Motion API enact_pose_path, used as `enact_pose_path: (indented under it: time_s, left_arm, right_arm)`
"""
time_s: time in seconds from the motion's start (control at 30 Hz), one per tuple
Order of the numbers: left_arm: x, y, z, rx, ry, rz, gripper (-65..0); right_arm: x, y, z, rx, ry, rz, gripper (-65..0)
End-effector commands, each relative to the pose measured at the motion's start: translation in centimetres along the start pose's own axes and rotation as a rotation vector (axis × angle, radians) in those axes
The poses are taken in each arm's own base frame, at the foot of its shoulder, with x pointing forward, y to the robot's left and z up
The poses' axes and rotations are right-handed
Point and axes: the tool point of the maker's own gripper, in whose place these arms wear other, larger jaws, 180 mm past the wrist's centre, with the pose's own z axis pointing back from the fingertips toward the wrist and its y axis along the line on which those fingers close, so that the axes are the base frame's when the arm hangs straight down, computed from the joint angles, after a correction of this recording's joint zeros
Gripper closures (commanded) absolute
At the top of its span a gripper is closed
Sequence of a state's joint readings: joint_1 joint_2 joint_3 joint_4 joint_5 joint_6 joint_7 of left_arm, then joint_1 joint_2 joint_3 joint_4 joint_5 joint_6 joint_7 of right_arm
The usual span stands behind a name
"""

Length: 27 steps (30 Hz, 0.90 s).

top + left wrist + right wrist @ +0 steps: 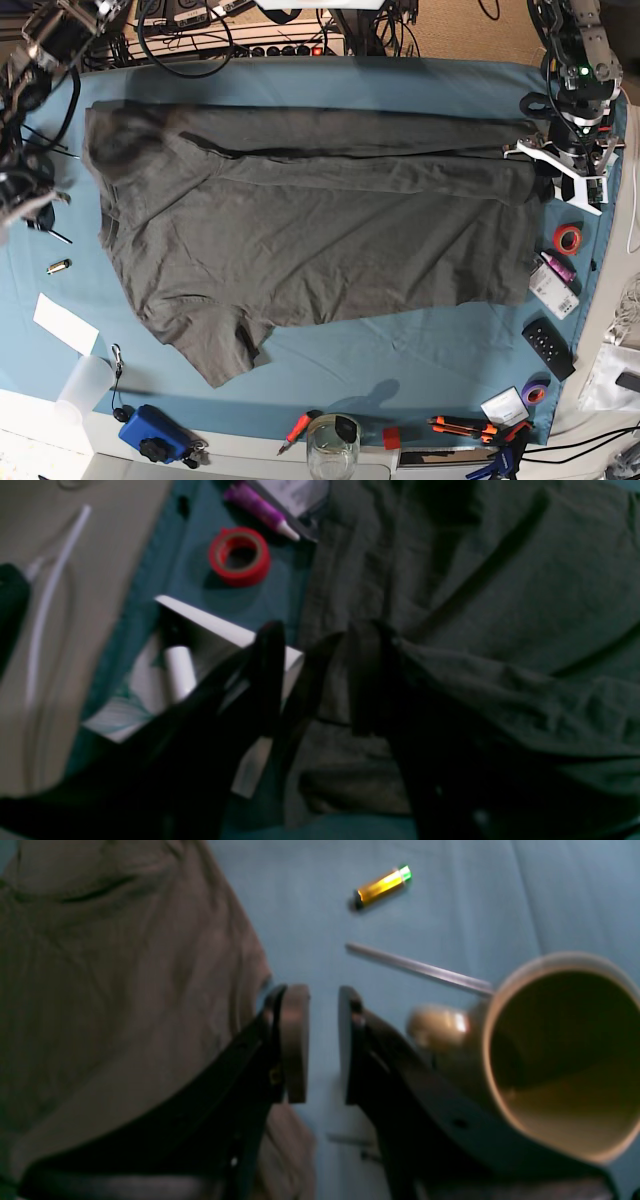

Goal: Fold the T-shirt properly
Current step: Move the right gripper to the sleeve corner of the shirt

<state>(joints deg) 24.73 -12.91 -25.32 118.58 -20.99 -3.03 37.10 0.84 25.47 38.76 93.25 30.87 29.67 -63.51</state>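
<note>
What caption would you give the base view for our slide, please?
Dark T-shirt spread on teal table cloth, one arm at each end, tools along the edges.

- Left wrist view's a little soft, and the left hand (312,680) is dark and out of focus; whether cloth sits between its fingers, can't tell.
- The T-shirt (310,230) runs off that view's right edge.
- Right hand (324,1040) is soft too, its base cut off below.
- Blurred mug (560,1055) clipped at the right edge.

one T-shirt (310,230), two tape rolls (568,239), one battery (382,886)
</note>
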Motion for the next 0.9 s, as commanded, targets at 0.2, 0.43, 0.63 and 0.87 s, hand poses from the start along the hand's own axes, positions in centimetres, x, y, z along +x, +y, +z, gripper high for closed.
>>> enact_pose_path:
  time_s: [0.2, 0.43, 0.63, 0.87]
  left_arm:
    - [1.5, -2.3, 0.4, -0.133, -0.06, -0.041, -20.0]
    - [1.5, -2.4, 0.4, -0.14, -0.06, -0.04, -20.0]
    - [1.4, -2.4, 0.4, -0.139, -0.052, -0.04, -20.0]
    - [0.8, -2.3, 0.5, -0.133, -0.028, -0.049, -20.0]
  right_arm:
    - [6.6, -0.6, -3.2, -0.118, -0.117, -0.004, -11.6]
    - [10.4, -0.7, -6.7, -0.122, -0.107, -0.088, -11.6]
    - [14.3, -0.3, -6.3, -0.14, -0.14, -0.055, -11.6]
    - [12.8, 3.4, -10.5, -0.06, -0.042, 0.067, -33.5]
